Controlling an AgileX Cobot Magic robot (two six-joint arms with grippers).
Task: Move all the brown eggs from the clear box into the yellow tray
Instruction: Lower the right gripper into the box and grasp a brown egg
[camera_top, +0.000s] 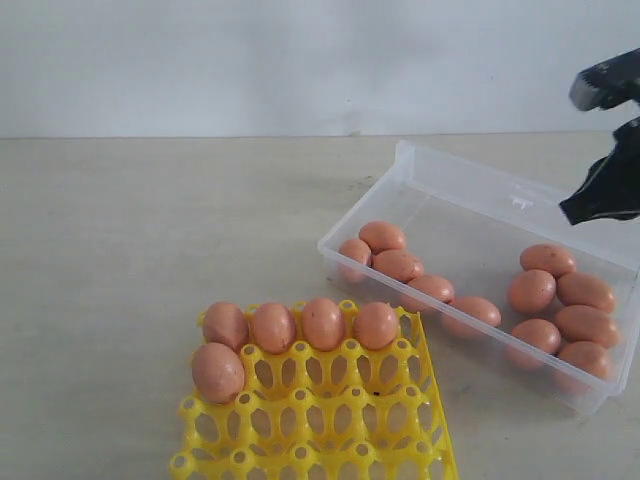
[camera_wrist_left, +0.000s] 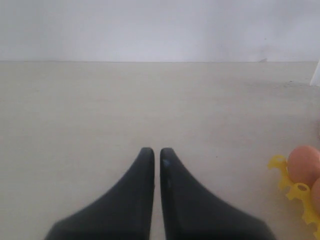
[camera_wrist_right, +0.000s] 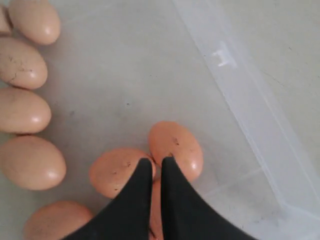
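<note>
So far, my left gripper (camera_wrist_left: 156, 150) sits closed and empty beside the yellow tray (camera_top: 320, 420), where five brown eggs (camera_top: 323, 323) fill cups. Rightward, the clear box (camera_top: 480, 178) holds about eleven more. My right gripper (camera_wrist_right: 156, 161) hangs over them, closed, gripping nothing.

My left gripper (camera_wrist_left: 156, 150): two matte black fingers (camera_wrist_left: 130, 200), smooth & plain-surfaced. Each is wide at the base & sweeps in a curve to a narrow rounded tip; inner edges run straight. One finger has a faint pale sheen nr its tip.

My right gripper (camera_wrist_right: 157, 161): same build, same black, same horn-like taper, slight dull gloss along the inner edges.

Ext. view, approx 3 o'clock at the frame edge: right gripper reads as a dark wedge w/ a pointed end. Approx 2 o'clock, an arm block (camera_top: 606, 80): black, angular, w/ a lighter grey face.
</note>
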